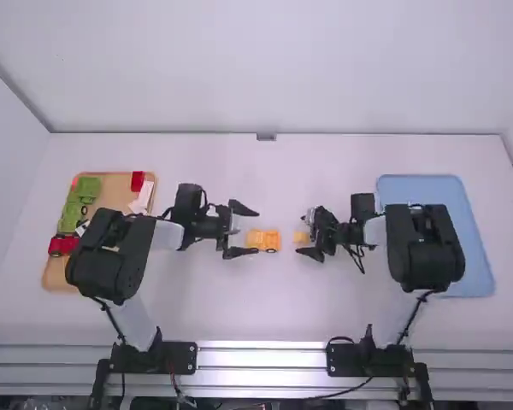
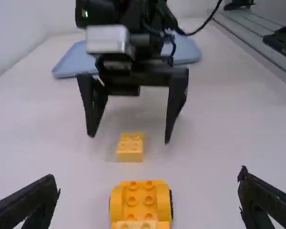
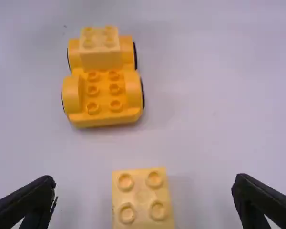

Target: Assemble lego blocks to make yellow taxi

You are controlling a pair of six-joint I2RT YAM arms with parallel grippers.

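Could go wrong first at the pinch: with the right gripper [image 2: 129,138] spread around the small pale-yellow four-studded plastic block [image 3: 142,195], might close off-centre and twist or shove it. With the left gripper [image 1: 255,231] also spread, at the end of the orange-yellow wheeled plastic car base [image 3: 104,98] away from that block, might nudge the unclamped base into rolling. On pressing down, might seat the block half a row out, or loosen the paler yellow plastic brick [image 3: 100,57] stacked on the base's end nearer the left gripper. In the way of a straight join: opposing fingers close together over the white table [image 1: 265,316], with a clash possible. Off to the sides, a shallow blue tray [image 1: 427,184] partly behind the right arm [image 1: 419,248], and a shallow tan tray [image 1: 115,192] with green plastic pieces [image 1: 89,188] and red plastic pieces [image 1: 138,181], partly behind the left arm [image 1: 115,256].
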